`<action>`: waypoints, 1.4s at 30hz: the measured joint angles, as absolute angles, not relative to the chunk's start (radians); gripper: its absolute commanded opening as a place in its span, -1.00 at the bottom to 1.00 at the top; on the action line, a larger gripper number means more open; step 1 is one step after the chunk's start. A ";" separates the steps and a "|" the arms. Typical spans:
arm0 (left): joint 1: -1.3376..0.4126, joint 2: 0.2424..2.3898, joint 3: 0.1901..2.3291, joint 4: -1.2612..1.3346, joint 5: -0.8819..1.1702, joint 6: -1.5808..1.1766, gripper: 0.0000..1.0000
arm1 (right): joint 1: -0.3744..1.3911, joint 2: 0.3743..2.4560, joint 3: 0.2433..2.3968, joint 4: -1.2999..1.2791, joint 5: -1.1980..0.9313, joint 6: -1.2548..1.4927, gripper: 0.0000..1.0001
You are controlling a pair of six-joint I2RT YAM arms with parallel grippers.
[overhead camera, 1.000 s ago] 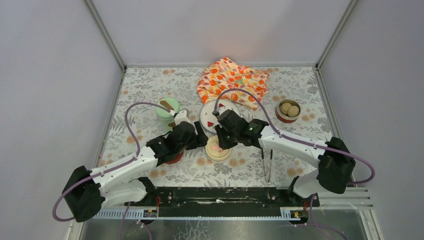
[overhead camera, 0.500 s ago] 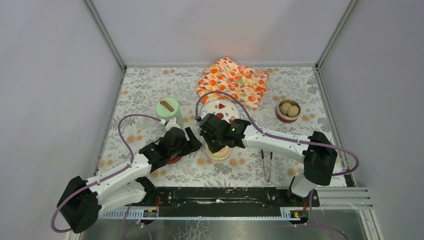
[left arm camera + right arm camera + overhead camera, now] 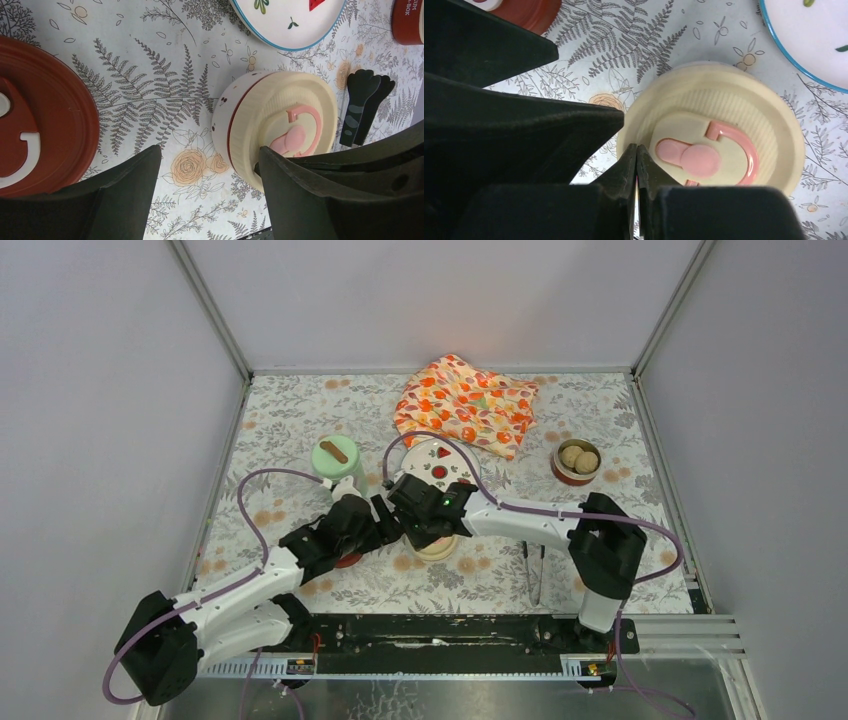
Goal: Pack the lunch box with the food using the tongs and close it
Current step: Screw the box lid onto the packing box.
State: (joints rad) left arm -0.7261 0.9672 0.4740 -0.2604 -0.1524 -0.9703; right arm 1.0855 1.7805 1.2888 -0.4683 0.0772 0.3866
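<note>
Most of the packing looks done. At the left of the overhead frame the green pot (image 3: 335, 455) already wears its lid. Just below it, the dark red lid (image 3: 50, 135) lies loose on the desk (image 3: 300, 410), so one closing step remains.

Your left end effector (image 3: 208, 152) hangs over the bare desk with its jaws wide and nothing between them. In its own view the dark red lid sits at the left edge and the cream-lidded pot (image 3: 280, 125) is just beside the right finger.

Your right end effector (image 3: 637, 150) has its fingertips pressed together on nothing. It sits at the left rim of the cream lid, next to the pink handle (image 3: 704, 157). Whether it touches the lid, you cannot tell from here.

The plate (image 3: 285, 25) just above shows only printed fruit, as far as the arm lets you see. The tongs (image 3: 535, 570) lie unused at lower right.

At far right the red bowl (image 3: 570, 478) holds beige balls (image 3: 577, 457) and stands uncovered, well apart from both arms. Its lid has to cross the whole desk to reach it.
</note>
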 measured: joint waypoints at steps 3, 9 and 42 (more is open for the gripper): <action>-0.726 0.973 0.474 -0.261 -0.142 -0.970 0.54 | 1.085 1.771 1.284 -0.476 0.094 0.385 -0.77; -0.739 1.002 0.484 -0.262 -0.115 -0.971 0.51 | 1.079 1.678 1.255 -0.491 0.115 0.378 -0.46; -0.812 1.279 0.651 -0.212 -0.126 -0.946 -0.51 | 0.783 1.581 1.014 -0.319 -0.034 0.305 -0.67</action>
State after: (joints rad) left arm -0.8120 1.2789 0.6506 -0.2115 -0.1265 -0.9463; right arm 0.7826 1.5814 1.0142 -0.3187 -0.0338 0.3050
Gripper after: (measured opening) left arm 0.402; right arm 0.195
